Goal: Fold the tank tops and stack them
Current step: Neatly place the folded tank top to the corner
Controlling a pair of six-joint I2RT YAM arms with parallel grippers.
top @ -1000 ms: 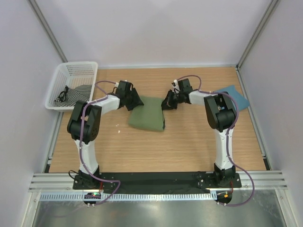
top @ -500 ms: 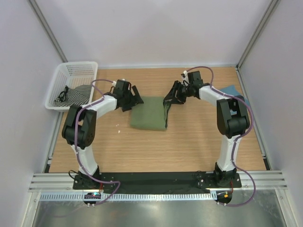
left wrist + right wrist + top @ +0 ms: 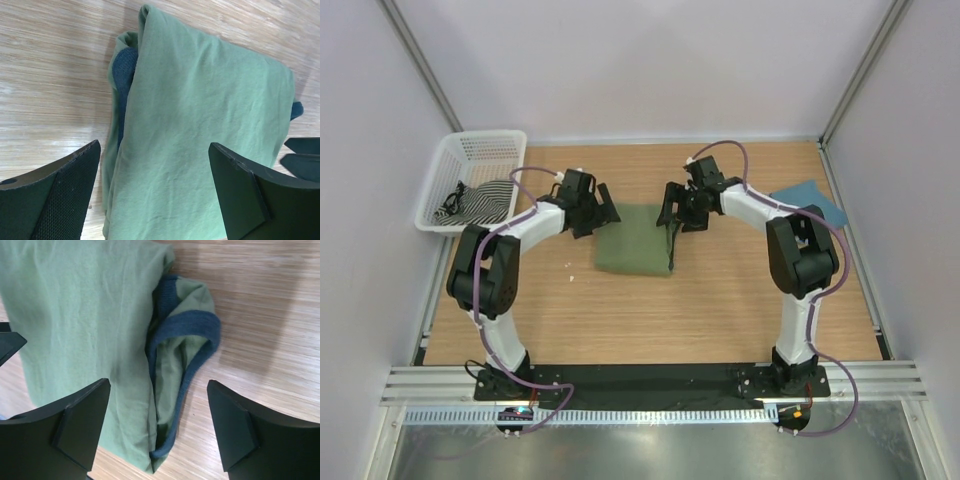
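Observation:
The olive-green tank top (image 3: 633,243) lies folded into a rectangle mid-table. Its navy-trimmed armhole (image 3: 196,326) sticks out at the right edge. My left gripper (image 3: 603,211) hovers open over the top's left edge, the green cloth (image 3: 200,125) lying untouched between its spread fingers (image 3: 55,200). At the right edge my right gripper (image 3: 671,213) is open too, its fingers (image 3: 235,425) straddling the trimmed fold (image 3: 165,390) without holding it. The teal-blue tank top (image 3: 825,205) lies flat at the far right, partly hidden by the right arm.
A white mesh basket (image 3: 485,134) stands at the back left corner with a striped cloth (image 3: 480,200) in it. White walls and metal frame posts close in the table on three sides.
Both grippers have opened and let go of the green top. The right gripper rose off the top's right edge and now hangs above it; the left one shifted slightly.

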